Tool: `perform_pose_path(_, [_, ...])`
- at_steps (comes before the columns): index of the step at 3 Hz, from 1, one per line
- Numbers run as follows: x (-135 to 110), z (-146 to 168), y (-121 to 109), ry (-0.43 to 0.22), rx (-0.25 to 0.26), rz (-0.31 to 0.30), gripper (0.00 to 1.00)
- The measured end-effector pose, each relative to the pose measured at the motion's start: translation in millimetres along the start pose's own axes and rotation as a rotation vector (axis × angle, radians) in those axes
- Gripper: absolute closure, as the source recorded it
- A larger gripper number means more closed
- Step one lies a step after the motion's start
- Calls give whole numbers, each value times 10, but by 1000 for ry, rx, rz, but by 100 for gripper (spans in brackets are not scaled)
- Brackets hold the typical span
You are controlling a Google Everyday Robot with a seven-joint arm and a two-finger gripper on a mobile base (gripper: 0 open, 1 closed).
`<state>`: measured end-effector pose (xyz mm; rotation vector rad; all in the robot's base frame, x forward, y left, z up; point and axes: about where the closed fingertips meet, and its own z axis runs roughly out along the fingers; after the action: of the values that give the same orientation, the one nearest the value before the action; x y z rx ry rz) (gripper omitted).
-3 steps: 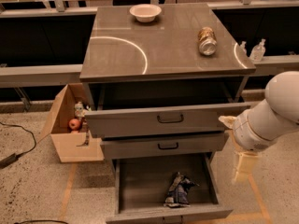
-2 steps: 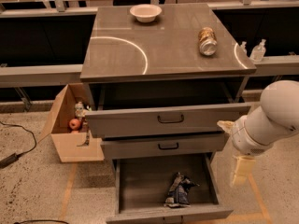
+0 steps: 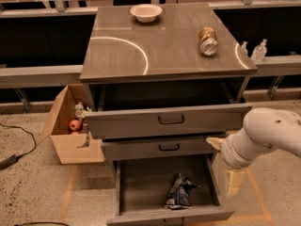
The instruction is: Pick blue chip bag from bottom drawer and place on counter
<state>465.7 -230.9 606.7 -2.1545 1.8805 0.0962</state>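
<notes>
The blue chip bag (image 3: 179,191) lies crumpled on the dark floor of the open bottom drawer (image 3: 141,187), right of its middle and near the front wall. My gripper (image 3: 233,181) hangs at the end of the white arm (image 3: 263,135), just outside the drawer's right wall. It is to the right of the bag and a little above it, and it does not touch the bag. The counter (image 3: 169,46) is the glossy grey-brown top with white curved lines.
On the counter stand a white bowl (image 3: 146,12) at the back and a can (image 3: 208,40) lying at the right. The top drawer (image 3: 169,120) is pulled out, overhanging the lower ones. An open cardboard box (image 3: 70,131) sits on the floor at the left. Bottles (image 3: 259,50) stand on the ledge at the right.
My arm and gripper have moved down and a little left, closer to the right side of the bottom drawer. The bag and drawers have not moved.
</notes>
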Motion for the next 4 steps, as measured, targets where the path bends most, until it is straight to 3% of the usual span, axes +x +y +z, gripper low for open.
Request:
perform_pose_path(1, [59, 424, 68, -93, -50, -100, 0])
perform_pose_path(2, [75, 575, 108, -119, -67, -188, 0])
perform_pose_path(4, [88, 731, 116, -152, -81, -193, 0])
